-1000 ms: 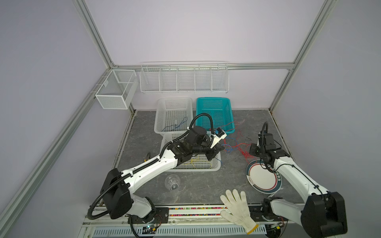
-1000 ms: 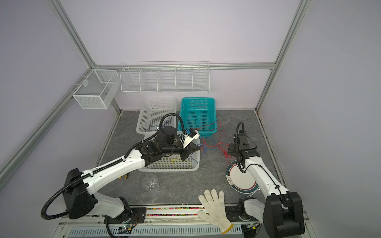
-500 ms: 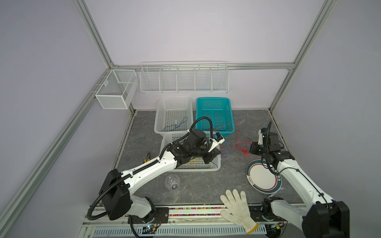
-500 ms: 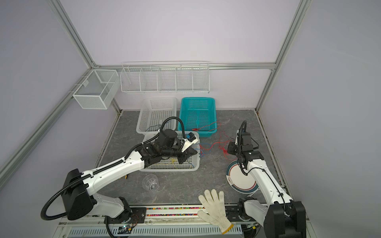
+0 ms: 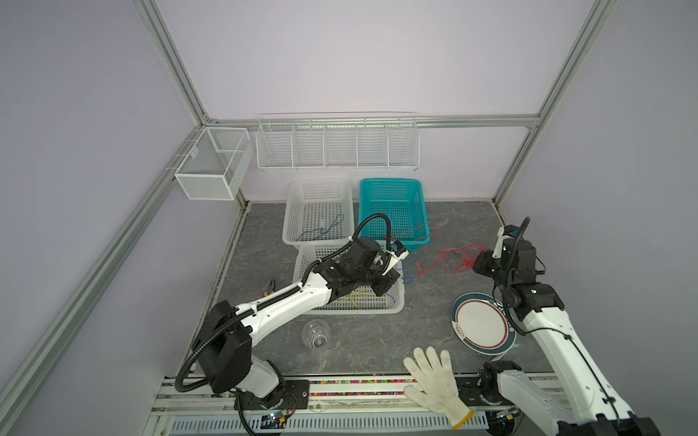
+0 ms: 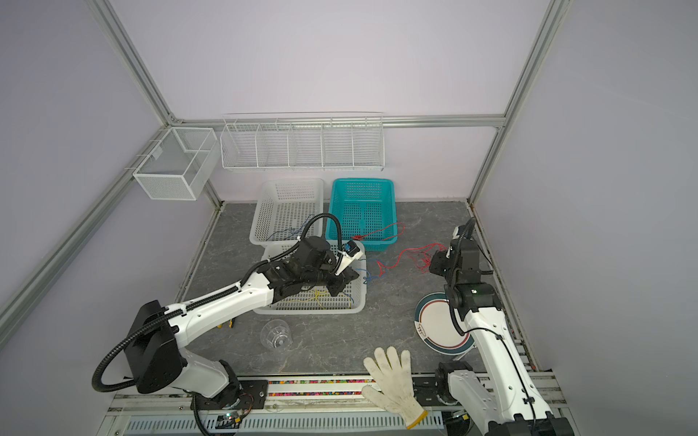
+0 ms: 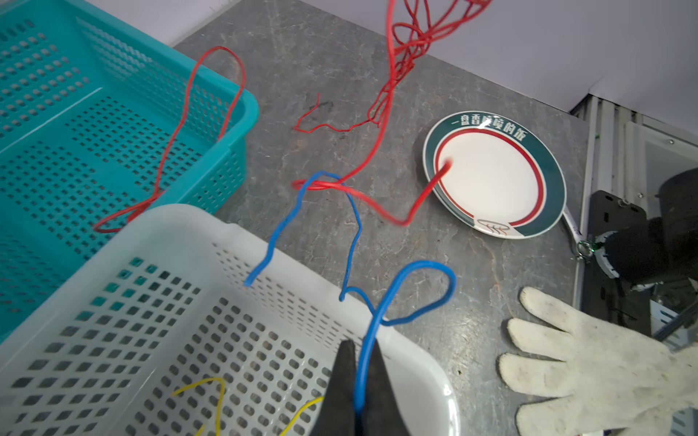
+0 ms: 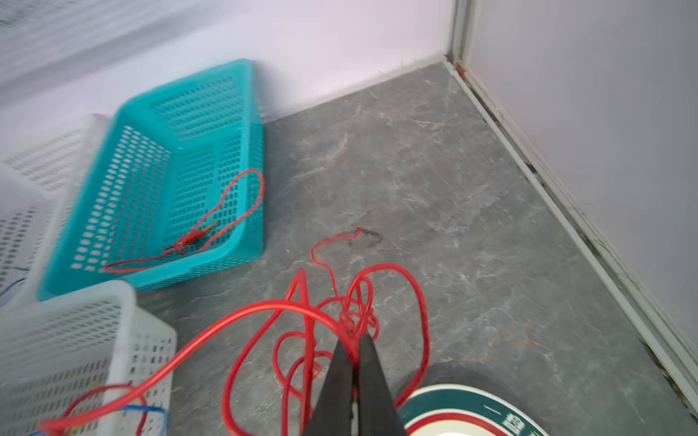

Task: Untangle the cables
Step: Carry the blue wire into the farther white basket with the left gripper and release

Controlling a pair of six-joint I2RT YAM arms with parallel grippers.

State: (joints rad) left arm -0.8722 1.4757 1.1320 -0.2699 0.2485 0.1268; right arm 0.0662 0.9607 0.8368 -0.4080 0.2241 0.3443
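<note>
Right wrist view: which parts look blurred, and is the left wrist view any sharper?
Right wrist view: the wall at the top left is smeared by motion blur, while the red cable near the fingers is clearer. Left wrist view: mostly sharp, and the lettering on the plate is readable; only a stretch of red cable beside the plate is blurred.

my right end effector (image 5: 475, 265) pulled farther from the teal basket (image 5: 391, 182), red cable (image 7: 425, 198) drawn out longer behind it, my left end effector (image 5: 397, 275) eased down, blue cable (image 7: 364, 362) trailing along
</note>
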